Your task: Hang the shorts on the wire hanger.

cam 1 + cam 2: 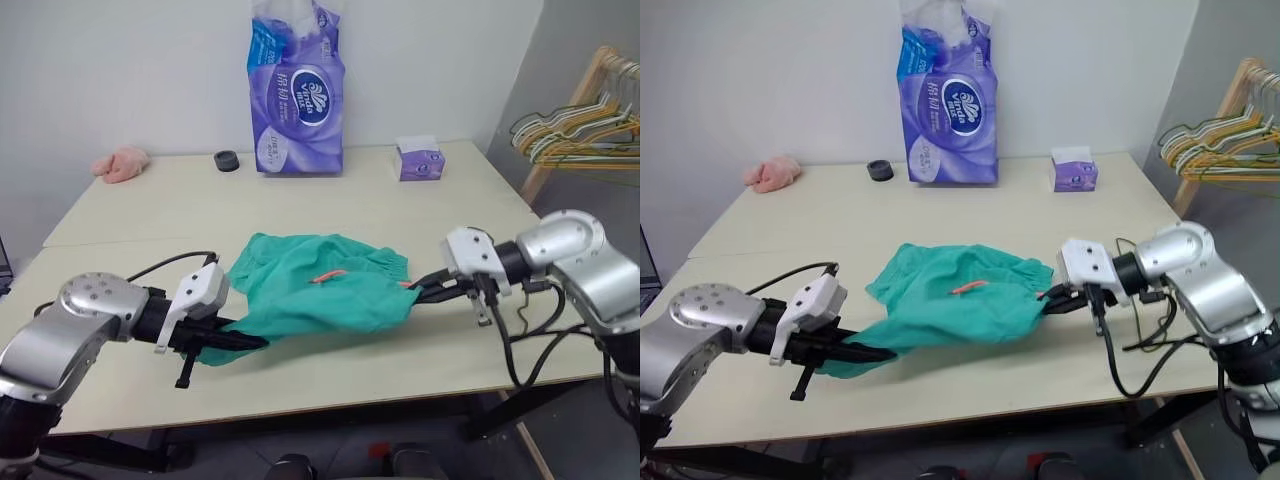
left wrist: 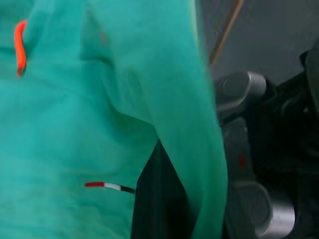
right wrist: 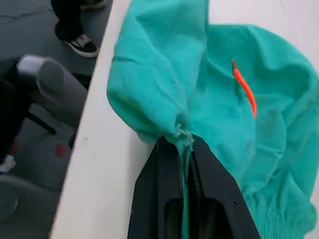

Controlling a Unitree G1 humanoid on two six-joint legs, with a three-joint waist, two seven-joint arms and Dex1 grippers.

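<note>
Shorts gripped at both ends above the counter.
The shorts (image 1: 315,285) hung stretched between both tools over the counter (image 1: 400,200); the left tool (image 1: 240,342) was clamped on one edge, the right tool (image 3: 185,149) pinched the opposite edge.

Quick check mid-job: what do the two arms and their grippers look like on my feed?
Both arms are rounded silver-grey metal shells with dark joints. Each wrist carries a white angular block, with black cables looping from it. The left gripper and right gripper each have two plain matte black fingers, long and tapered.
</note>
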